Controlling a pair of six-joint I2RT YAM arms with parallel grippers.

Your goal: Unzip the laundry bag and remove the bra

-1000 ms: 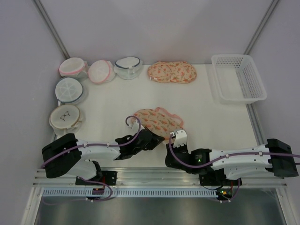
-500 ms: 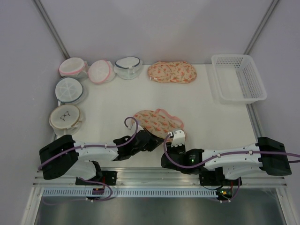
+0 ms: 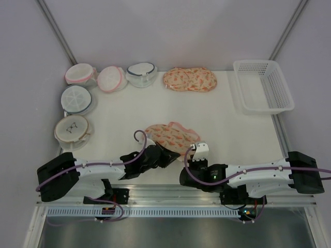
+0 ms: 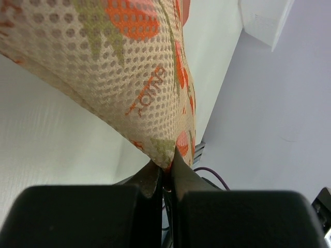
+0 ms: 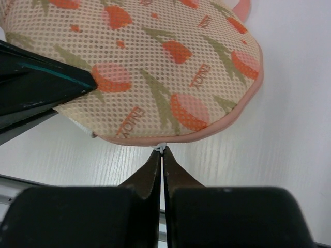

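Your white table [image 3: 232, 132] has pale lilac walls [image 3: 170, 31] behind and beside it, an aluminium rail [image 3: 170, 193] along its near edge.

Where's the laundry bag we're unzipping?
Top view: the laundry bag lies front-centre on the table, between the left gripper and right gripper, both shut at its near edge.

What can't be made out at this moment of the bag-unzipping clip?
- The bra: in no view; the printed cover of the laundry bag hides its inside.
- The zip pull: in the right wrist view, a tiny pale bit sits at the shut jaws of the right gripper; too small to name.
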